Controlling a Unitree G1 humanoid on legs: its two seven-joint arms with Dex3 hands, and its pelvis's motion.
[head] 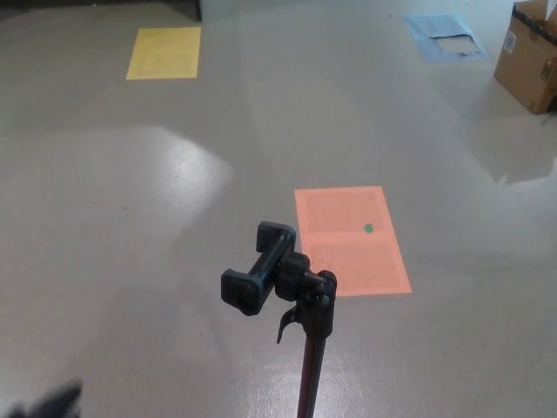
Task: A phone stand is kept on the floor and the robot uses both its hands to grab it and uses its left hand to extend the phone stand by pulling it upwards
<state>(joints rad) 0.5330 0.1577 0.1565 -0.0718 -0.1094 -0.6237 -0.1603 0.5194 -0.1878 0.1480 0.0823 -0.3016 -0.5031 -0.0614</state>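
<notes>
The black phone stand [300,300] rises from the bottom edge of the head view, just right of centre. Its clamp head [258,267] sits on a dark pole [312,374] whose foot is out of the picture. A blurred dark shape in the bottom left corner is my left hand [48,403], far to the left of the stand and not touching it. It is too blurred to show how it is held. My right hand does not show.
An orange sheet with a green dot [351,239] lies on the grey floor behind the stand. A yellow sheet [164,51] lies far left, a blue sheet [444,37] far right. A cardboard box [529,55] stands at the right edge.
</notes>
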